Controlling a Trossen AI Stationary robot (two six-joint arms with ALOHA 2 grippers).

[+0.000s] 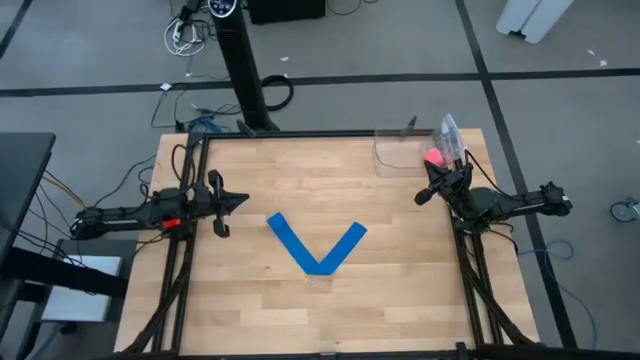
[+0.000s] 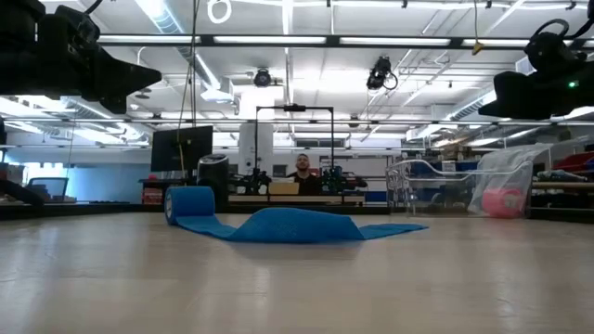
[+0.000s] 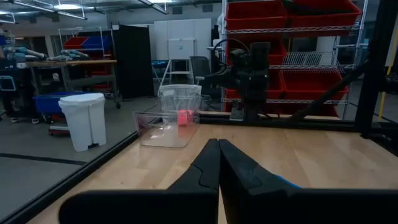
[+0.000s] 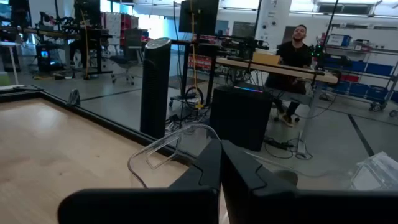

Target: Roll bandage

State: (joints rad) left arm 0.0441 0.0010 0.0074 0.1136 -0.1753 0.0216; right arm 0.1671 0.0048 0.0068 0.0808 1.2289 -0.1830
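Note:
The bright blue bandage (image 1: 318,247) lies in the middle of the wooden table as a flat strip bent into a V, with the bend toward the near edge. In the low view its left end is wound into a small coil (image 2: 188,204), and the strip humps slightly at the bend (image 2: 295,224). My left gripper (image 1: 243,200) hovers shut at the table's left side, pointing level toward the middle. My right gripper (image 1: 422,197) hovers shut at the right side. Both are well clear of the bandage. The left wrist view shows only a blue sliver (image 3: 289,182) of it.
A clear plastic container (image 1: 398,155) and a clear bag holding a pink ball (image 1: 436,156) stand at the far right corner, close to my right gripper. A black frame (image 1: 300,134) edges the table. A person (image 4: 295,51) sits beyond the far edge. Bare wood surrounds the bandage.

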